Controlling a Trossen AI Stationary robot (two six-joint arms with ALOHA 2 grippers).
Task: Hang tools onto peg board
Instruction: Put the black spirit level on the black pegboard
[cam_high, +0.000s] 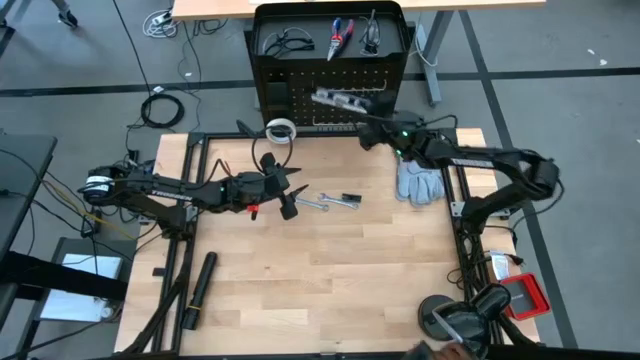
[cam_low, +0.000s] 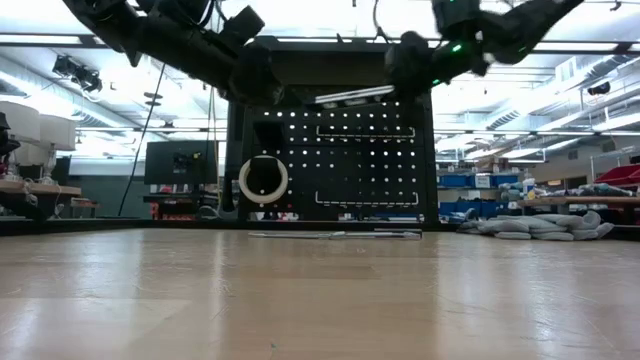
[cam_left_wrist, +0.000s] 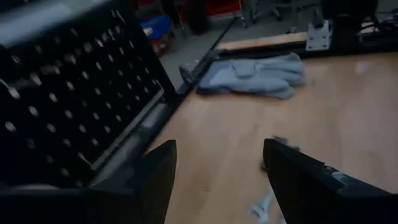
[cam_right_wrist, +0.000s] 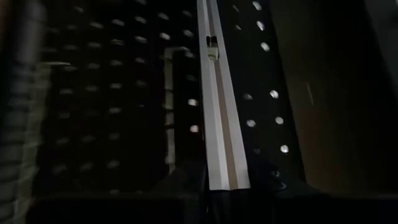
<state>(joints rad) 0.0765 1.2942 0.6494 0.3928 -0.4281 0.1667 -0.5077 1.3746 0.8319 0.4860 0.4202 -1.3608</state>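
High view shows the right gripper (cam_high: 352, 103) holding a pale strip (cam_high: 345, 99) in front of the peg board (cam_high: 300, 100) for hanging, while the left gripper (cam_high: 292, 190) waits wide over the desk (cam_high: 330, 270).

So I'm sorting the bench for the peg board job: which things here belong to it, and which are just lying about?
Belong:
peg board
white tape ring
pliers
glasses
silver wrenches
strip held by right gripper

Lying about:
grey gloves
black cylinder

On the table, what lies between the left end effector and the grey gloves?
High view: two small silver wrenches and a small black object lie between the left end effector and the gloves.
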